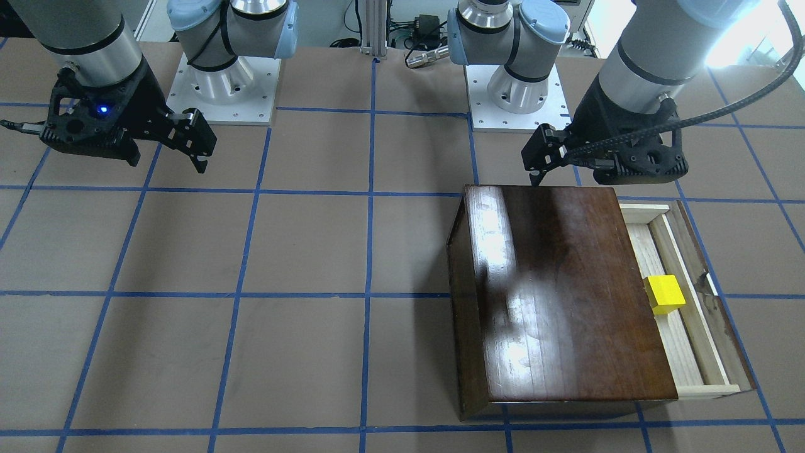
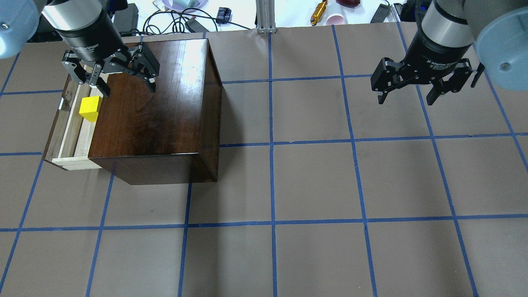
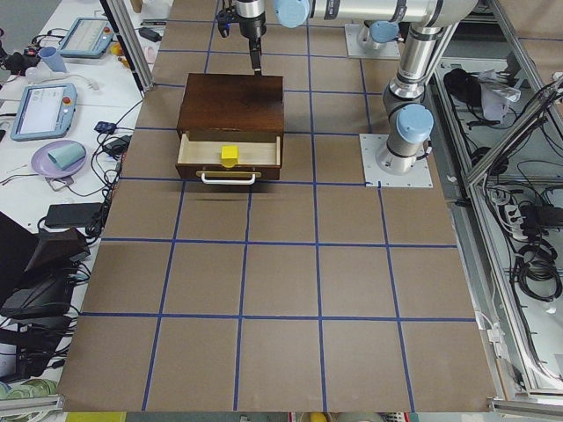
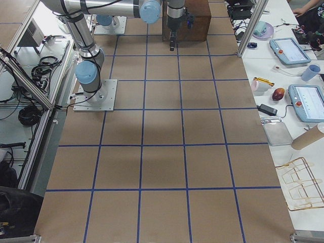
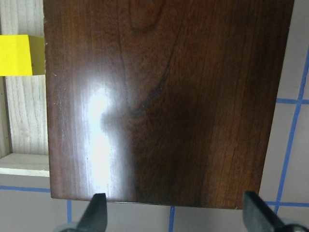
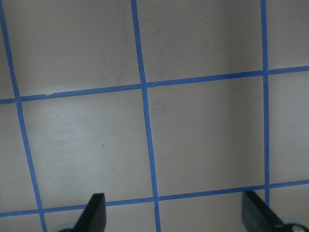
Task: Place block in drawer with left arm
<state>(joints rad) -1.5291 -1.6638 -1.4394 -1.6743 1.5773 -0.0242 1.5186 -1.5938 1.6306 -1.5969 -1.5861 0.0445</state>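
Note:
The yellow block (image 2: 90,108) lies in the open drawer (image 2: 69,134) of the glossy dark-brown box (image 2: 161,115), close against the box's front. It also shows in the front view (image 1: 665,294) and at the left edge of the left wrist view (image 5: 19,54). My left gripper (image 2: 128,90) is open and empty. It hangs above the box's top near the far edge, apart from the block. My right gripper (image 2: 406,99) is open and empty, over bare table far to the right.
The drawer has a white handle (image 3: 229,178) on its dark front panel. The arm bases (image 1: 220,82) stand at the robot side. Cables and small items (image 2: 326,10) lie beyond the table's far edge. Blue tape lines grid the brown table (image 2: 313,181).

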